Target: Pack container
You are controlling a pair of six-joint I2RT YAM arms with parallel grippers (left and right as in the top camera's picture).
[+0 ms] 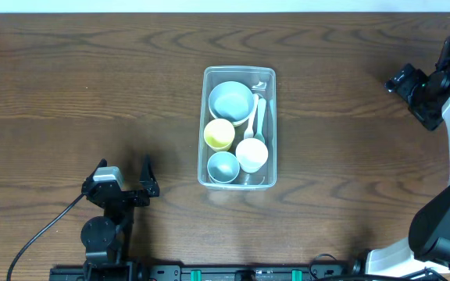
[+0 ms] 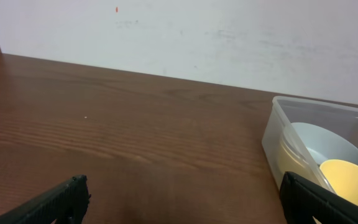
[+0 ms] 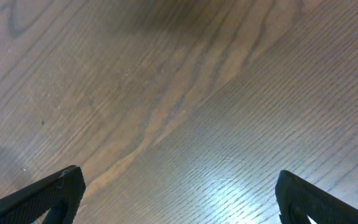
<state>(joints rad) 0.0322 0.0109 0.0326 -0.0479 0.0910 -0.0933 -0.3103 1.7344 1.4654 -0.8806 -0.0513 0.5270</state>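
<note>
The clear container (image 1: 240, 69) sat in the middle of the brown table (image 1: 92, 78). Inside it, a big grey-blue bowl (image 1: 231, 101) lay at 12 o'clock, a yellow bowl (image 1: 219, 133) at 9, a small grey-blue bowl (image 1: 223, 166) at 7, a white bowl (image 1: 251, 154) at 5 and a white and a light-blue utensil at 3. The left gripper (image 1: 125, 168) was at 8 o'clock from the container, well apart, jaws wide, holding nothing. The right gripper (image 3: 179, 186) was at 2 o'clock, far off, also wide and holding nothing
</note>
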